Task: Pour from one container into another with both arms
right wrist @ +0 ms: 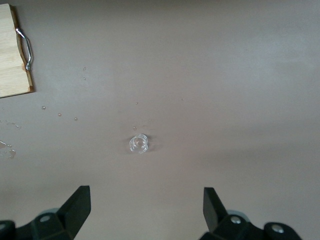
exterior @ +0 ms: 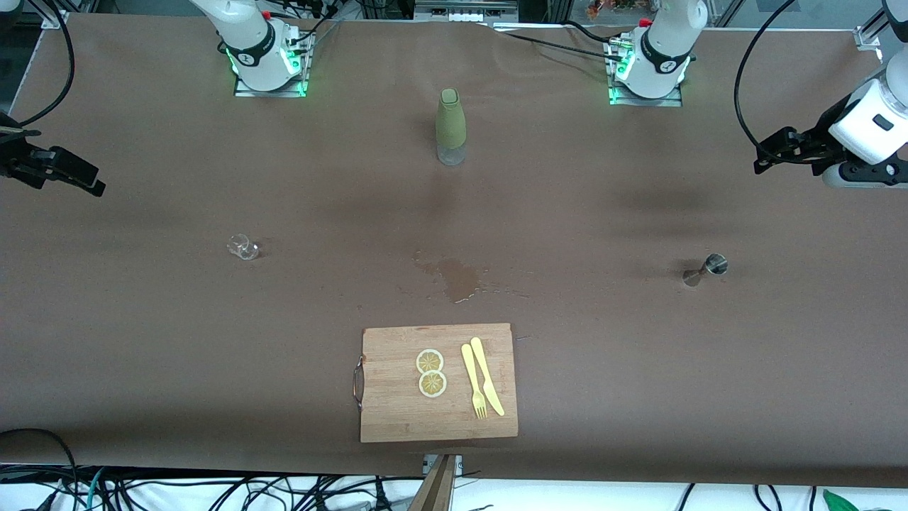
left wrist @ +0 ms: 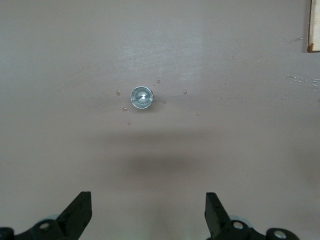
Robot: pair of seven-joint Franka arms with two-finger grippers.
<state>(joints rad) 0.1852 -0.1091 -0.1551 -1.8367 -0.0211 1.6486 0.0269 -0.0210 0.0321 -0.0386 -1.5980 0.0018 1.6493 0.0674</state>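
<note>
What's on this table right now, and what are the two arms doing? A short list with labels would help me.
glass cup: upright, toward the right arm's end
jigger: standing, toward the left arm's end
bottle: upright, mid-table, near the bases
spill: wet patch between bottle and cutting board
cutting board: holds lemon slices, fork, knife
left end effector: open, over the jigger
right end effector: open, over the glass cup
</note>
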